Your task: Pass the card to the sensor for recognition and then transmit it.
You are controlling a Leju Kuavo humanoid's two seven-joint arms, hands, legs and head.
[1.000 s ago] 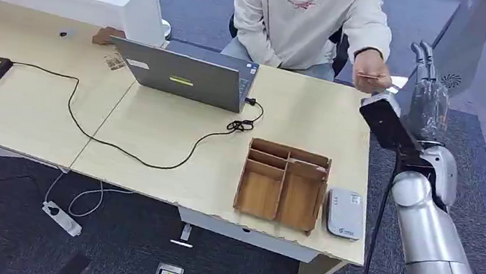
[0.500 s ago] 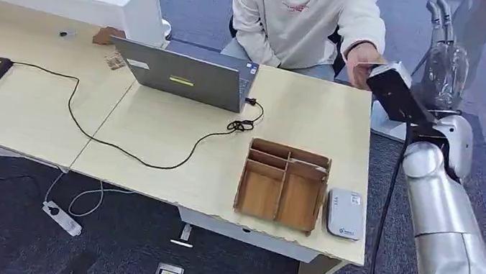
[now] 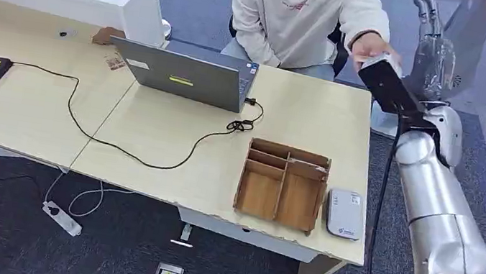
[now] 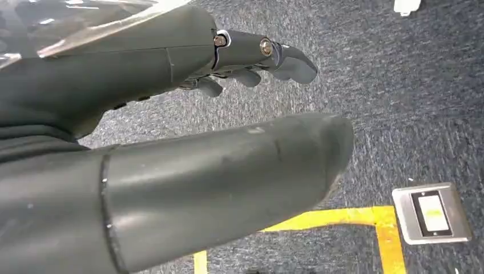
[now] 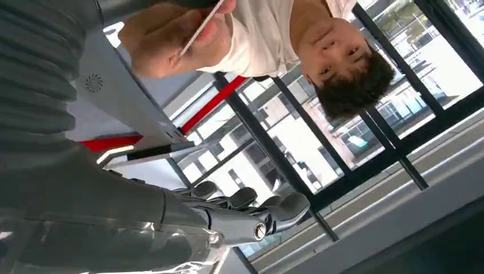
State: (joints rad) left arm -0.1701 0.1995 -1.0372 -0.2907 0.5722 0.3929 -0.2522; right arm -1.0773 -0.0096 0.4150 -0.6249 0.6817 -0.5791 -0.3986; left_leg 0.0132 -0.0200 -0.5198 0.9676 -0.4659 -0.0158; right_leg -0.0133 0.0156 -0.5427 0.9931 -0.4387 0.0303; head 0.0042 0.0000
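Note:
A person in a white sweater [image 3: 303,8] sits behind the desk and pinches a thin card [image 5: 200,25], seen edge-on in the right wrist view. The person's hand [image 3: 370,45] is stretched out towards my raised right hand [image 3: 432,45]. That hand holds nothing, its fingers [image 5: 245,208] straight and apart, a short gap away from the card. The grey card sensor [image 3: 346,213] lies flat at the desk's near right corner. My left hand [image 4: 188,114] hangs over the carpet, fingers extended and holding nothing.
A wooden compartment box [image 3: 283,184] stands just left of the sensor. An open laptop [image 3: 187,74] with a trailing black cable [image 3: 122,144] takes the desk's middle. On the floor lie a power strip [image 3: 61,217] and a metal floor socket [image 4: 432,212] beside yellow tape [image 4: 342,217].
My right arm has lifted and its hand has shifted slightly left. The person's hand with the card has moved up close beside my right wrist.

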